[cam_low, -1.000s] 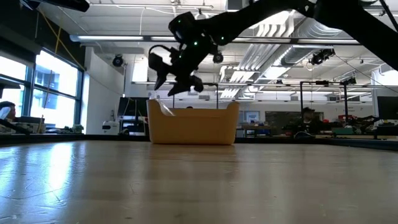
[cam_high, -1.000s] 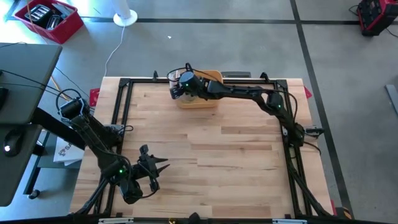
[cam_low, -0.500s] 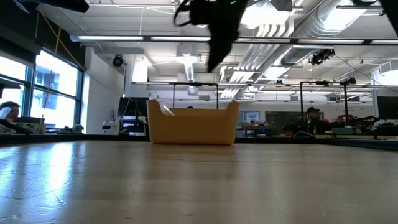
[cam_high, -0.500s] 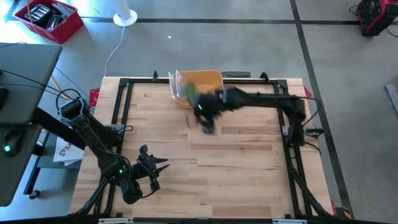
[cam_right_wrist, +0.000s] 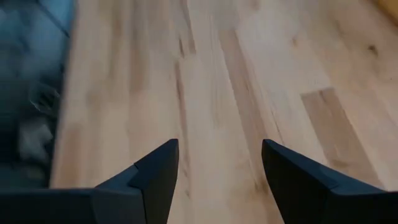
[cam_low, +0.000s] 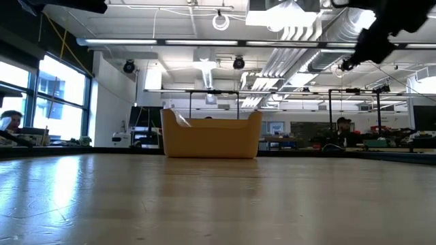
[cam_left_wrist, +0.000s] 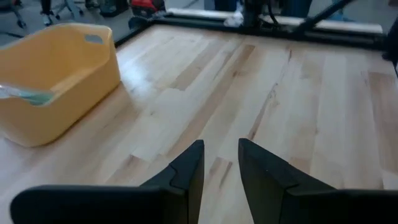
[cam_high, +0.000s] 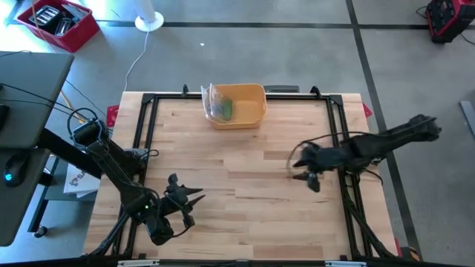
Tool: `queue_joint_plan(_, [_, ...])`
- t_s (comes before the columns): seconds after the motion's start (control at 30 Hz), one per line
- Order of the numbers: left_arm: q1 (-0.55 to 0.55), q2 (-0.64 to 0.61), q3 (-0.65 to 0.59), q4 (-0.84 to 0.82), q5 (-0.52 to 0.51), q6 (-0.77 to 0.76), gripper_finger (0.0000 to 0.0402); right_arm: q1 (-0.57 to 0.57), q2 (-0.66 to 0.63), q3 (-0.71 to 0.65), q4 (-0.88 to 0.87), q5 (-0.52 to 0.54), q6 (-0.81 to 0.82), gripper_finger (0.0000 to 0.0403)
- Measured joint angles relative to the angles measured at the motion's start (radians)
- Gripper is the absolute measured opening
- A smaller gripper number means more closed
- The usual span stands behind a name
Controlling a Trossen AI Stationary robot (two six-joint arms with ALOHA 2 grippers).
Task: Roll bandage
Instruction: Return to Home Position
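1. High view: the yellow bin (cam_high: 237, 107) stands at the far edge of the table (cam_high: 245, 200), and the clear zip bag (cam_high: 220, 110) lies inside it towards its left end, with the green bandage (cam_high: 226, 110) showing through the plastic.
2. Judging by this, the rolling, bagging and binning are done; nothing of the task lies loose on the wood.
3. The right gripper (cam_high: 303, 172) hangs over the right part of the table, well apart from the bin. In the right wrist view its fingers (cam_right_wrist: 155, 168) are spread wide with only bare boards between them, so it carries nothing.
4. The left gripper (cam_high: 193, 200) waits at the near left corner. In the left wrist view its fingers (cam_left_wrist: 189, 168) stand a narrow gap apart, empty and pointing across the table, with the bin off to one side.
5. What seems left is only parking: the right arm looks drawn back, its elbow out past the table's right edge, and the left is no more folded, so I judge neither yet at rest.
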Motion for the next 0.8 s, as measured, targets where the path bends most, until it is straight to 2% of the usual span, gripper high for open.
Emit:
queue_joint_plan(0.07, [0.006,-0.021,0.000,-0.004,-0.021,0.002,0.0092,0.043,-0.156,-0.116,0.091,0.047,0.053,0.0222])
queue_joint_plan(0.2, [0.023,-0.110,0.000,-0.065,-0.017,0.078,0.0090,0.066,-0.412,-0.297,0.179,0.058,0.131,0.0222])
queue_joint_plan(0.3, [0.080,-0.227,-0.042,-0.125,0.071,0.162,0.0074,0.056,-0.559,-0.393,0.241,0.060,0.100,0.0222])
queue_joint_plan(0.37, [0.130,-0.328,-0.115,-0.092,0.126,0.191,0.0054,0.054,-0.637,-0.446,0.314,0.060,0.058,0.0222])
queue_joint_plan(0.43, [0.178,-0.442,-0.212,0.012,0.178,0.264,0.0030,0.054,-0.702,-0.493,0.418,0.056,-0.007,0.0222])
queue_joint_plan(0.53, [0.261,-0.617,-0.378,0.305,0.298,0.469,0.0005,0.054,-0.772,-0.549,0.536,0.034,-0.105,0.0222])
queue_joint_plan(0.67, [0.459,-0.819,-0.564,0.720,0.566,0.749,0.0002,0.052,-0.833,-0.581,0.623,0.019,-0.190,0.0216])
queue_joint_plan(0.73, [0.585,-0.900,-0.599,0.781,0.656,0.811,0.0001,0.043,-0.852,-0.579,0.628,0.027,-0.208,0.0205])
queue_joint_plan(0.8, [0.696,-0.974,-0.603,0.717,0.723,0.837,0.0001,0.033,-0.864,-0.577,0.631,0.067,-0.211,0.0194])
